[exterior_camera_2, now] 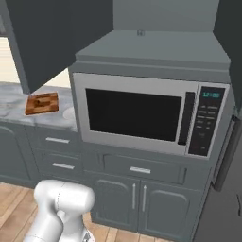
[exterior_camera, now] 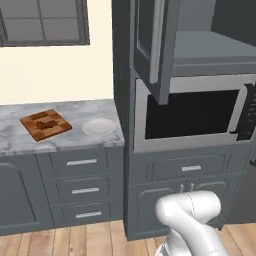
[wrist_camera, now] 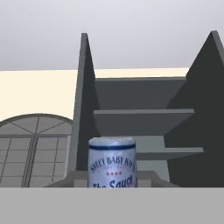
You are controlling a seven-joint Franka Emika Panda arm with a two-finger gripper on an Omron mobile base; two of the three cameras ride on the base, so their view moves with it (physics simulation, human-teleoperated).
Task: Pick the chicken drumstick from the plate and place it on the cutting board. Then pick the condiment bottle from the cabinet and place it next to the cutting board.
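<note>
With the chicken drumstick (exterior_camera: 46, 125) already on the cutting board (exterior_camera: 45, 124), the claw, apparently clenched on the condiment bottle (wrist_camera: 112, 162), needed a level carry to the bench (exterior_camera: 75, 138) beside that board.

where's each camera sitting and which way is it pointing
Left base view: behind the arm's left, facing the marble counter with the checkered wooden cutting board, white round plate and silver microwave; white arm at lower right.
Right base view: behind the arm's right, facing the microwave; arm at lower left.
Hand view: on the hand, facing the open dark grey cabinet, the white-labelled sauce bottle close in front.
Both base views share board and microwave.
</note>
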